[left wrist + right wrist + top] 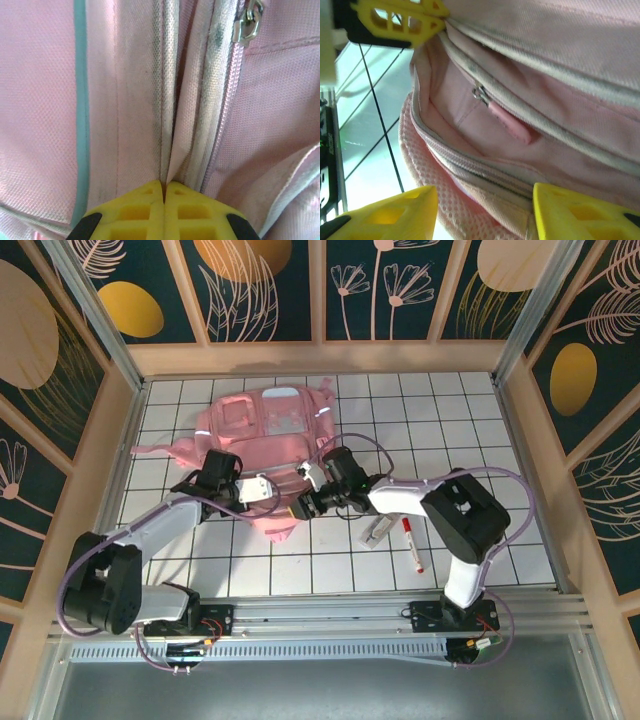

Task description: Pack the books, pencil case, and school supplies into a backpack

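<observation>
The pink backpack (pixel 262 435) lies on the white tiled table, its opening toward the arms. My left gripper (pixel 272 493) is shut, pinching a fold of the backpack (pixel 125 100) beside a zip; its fingers (pixel 400 20) hold up the top edge of the opening. My right gripper (pixel 485 210) is open, one finger on each side of the lower zip edge and mesh of the backpack (pixel 485 165). Inside, a zip pull with a pink tab (pixel 510 125) hangs. A white marker with a red cap (pixel 411 545) lies right of the backpack, a pale flat item (pixel 377 531) beside it. The books are out of view.
Wooden frame walls (pixel 120 440) close in the table on the left, back and right. The arms' rail (pixel 330 615) runs along the near edge. Bare tiles (pixel 470 420) stretch to the right of the backpack.
</observation>
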Robot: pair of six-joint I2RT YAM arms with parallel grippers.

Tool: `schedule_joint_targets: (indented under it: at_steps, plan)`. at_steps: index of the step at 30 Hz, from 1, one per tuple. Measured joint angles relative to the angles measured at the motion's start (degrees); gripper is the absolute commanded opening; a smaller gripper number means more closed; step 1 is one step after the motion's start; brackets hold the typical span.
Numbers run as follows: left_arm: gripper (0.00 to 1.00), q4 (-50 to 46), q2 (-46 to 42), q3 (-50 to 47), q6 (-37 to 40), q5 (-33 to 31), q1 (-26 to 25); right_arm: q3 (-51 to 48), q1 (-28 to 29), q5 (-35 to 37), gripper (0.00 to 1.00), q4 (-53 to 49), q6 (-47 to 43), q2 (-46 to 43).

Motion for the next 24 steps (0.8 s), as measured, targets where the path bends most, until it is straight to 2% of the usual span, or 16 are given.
schedule_joint_targets:
  at_steps: [5, 10, 11, 13, 14, 18, 20, 24]
  plan:
    - [0.00, -2.5, -7.1, 1.1, -1.6, 6.1, 0.1, -0.9, -0.9, 1.4, 0.55, -2.8, -1.2, -3.5]
    - [0.00, -4.5, -7.6, 4.0, -5.6, 13.3, 0.1, -0.9, -1.2, 1.4, 0.59, -3.7, -1.4, -3.5]
    - [0.07, -4.6, -7.6, 4.0, -6.3, 14.6, 0.1, -0.8, -1.2, 1.4, 0.58, -3.8, -1.4, -3.5]
    - [0.49, -4.9, -7.6, 4.0, -6.7, 16.9, 0.1, -0.2, -1.2, 1.4, 0.58, -4.5, -1.4, -3.1]
    - [0.59, -4.8, -7.6, 3.8, -7.2, 17.7, 0.1, 0.4, -1.2, 1.5, 0.58, -4.9, -1.4, -2.6]
    - [0.68, -1.4, -6.2, 2.6, -8.6, 15.8, -0.2, 1.2, -1.2, 2.1, 0.58, -5.4, -1.2, -2.0]
    - [0.73, -0.3, -3.0, 3.4, -8.6, 13.6, -0.2, 1.2, -1.2, 2.7, 0.58, -5.4, -0.9, -2.0]
    - [0.77, 0.3, 5.2, 6.5, -8.3, 9.9, -0.2, -0.2, -1.8, 4.1, 0.58, -5.4, 0.2, -3.7]
